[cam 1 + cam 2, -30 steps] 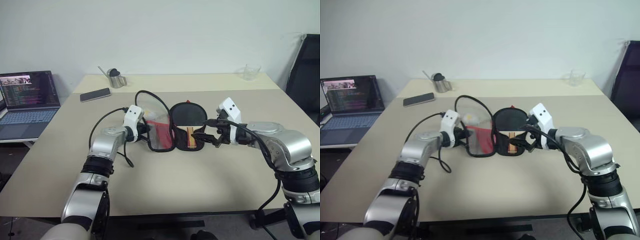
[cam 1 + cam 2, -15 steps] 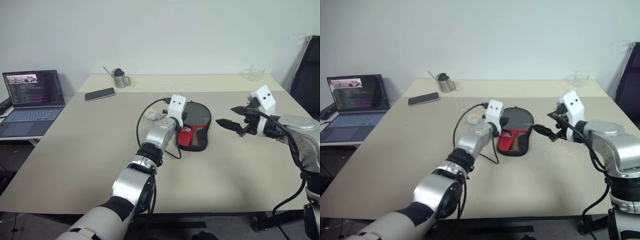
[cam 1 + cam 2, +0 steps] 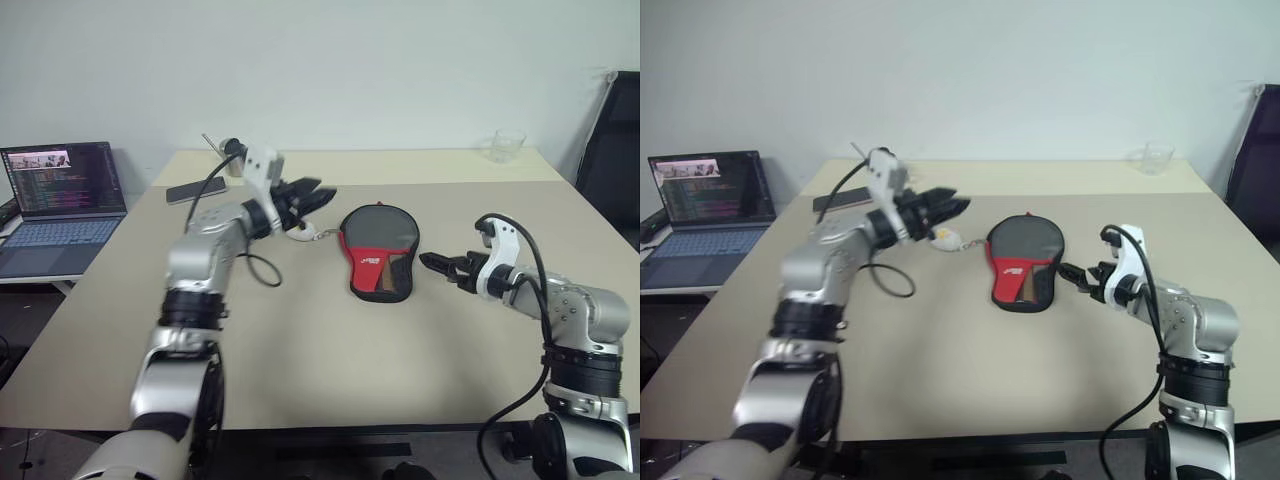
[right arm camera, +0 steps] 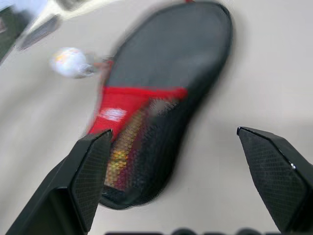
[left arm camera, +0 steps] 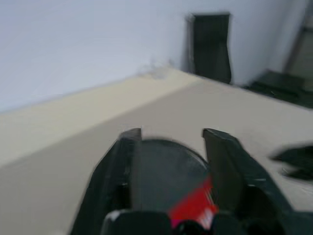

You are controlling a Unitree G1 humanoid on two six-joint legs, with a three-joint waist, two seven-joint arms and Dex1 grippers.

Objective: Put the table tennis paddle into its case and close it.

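Both arms have drawn back from the case point(image 3: 379, 250) since a second ago: then its flap stood open with the paddle's striped handle showing inside, and now the flap is folded down. The left gripper point(image 3: 318, 196) has lifted off to the laptop side, fingers apart and holding nothing. The right gripper point(image 3: 437, 264) sits low over the worktop point(image 3: 320, 350) just beside the case's narrow end, fingers point(image 4: 90, 171) spread wide and empty.

By my reading the paddle is inside, since a strip of its handle shows through the mesh pocket point(image 4: 128, 147). Whether the zip is run shut I cannot tell; that looks like the part left to do. The white charm point(image 3: 297, 231) lies on the worktop next to the case on the left arm's side.

Well apart from it, a phone point(image 3: 190, 190) and a metal cup point(image 3: 862, 153) sit near the far edge, a clear glass point(image 3: 508, 144) in the far corner and a laptop point(image 3: 60, 203) off to the side. Nothing blocks either gripper's way back to the case.
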